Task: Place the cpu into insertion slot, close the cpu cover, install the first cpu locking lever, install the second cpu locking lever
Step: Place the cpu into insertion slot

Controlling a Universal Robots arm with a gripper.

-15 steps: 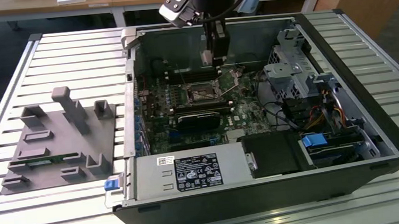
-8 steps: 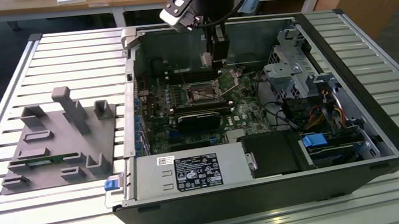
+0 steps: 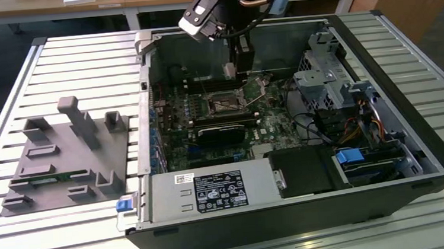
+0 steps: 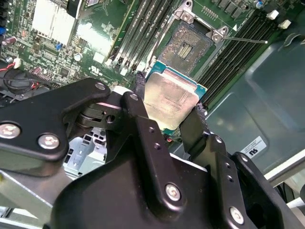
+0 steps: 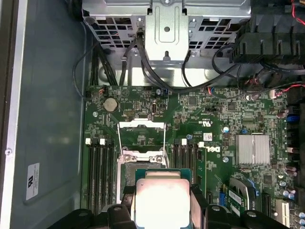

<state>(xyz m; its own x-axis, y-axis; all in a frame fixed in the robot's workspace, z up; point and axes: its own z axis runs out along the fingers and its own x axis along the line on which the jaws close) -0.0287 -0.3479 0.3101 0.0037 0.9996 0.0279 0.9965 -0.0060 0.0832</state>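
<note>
Silver-grey metal marks the top of the cpu point(image 4: 169, 90), which the gripper point(image 4: 170, 99) has clamped by two opposite edges between its black fingers point(image 4: 195, 126). The chip hangs tilted in the air above the green motherboard point(image 5: 214, 109), close to the insertion slot point(image 4: 190, 45) but not touching it.

In the second wrist view the slot's dark contact field lies bare, so nothing is seated in it. In the first wrist view the cpu cover point(image 5: 141, 125) appears swung up and back, with green board showing through its square cutout. A thin locking lever point(image 4: 245, 40) sticks out free beside the socket, over the black memory slots point(image 4: 143, 28). Whether a second lever is also loose I cannot tell.

In the exterior view the arm reaches down into the open computer case point(image 3: 414, 145), which lies on its side on the slatted tabletop point(image 3: 58, 60), with a grey fixture point(image 3: 65, 154) well apart at the exterior view's left.

By my judgement, the work stands inside its first step: the chip is picked up and brought near, not placed. The cover and both levers remain to do.
</note>
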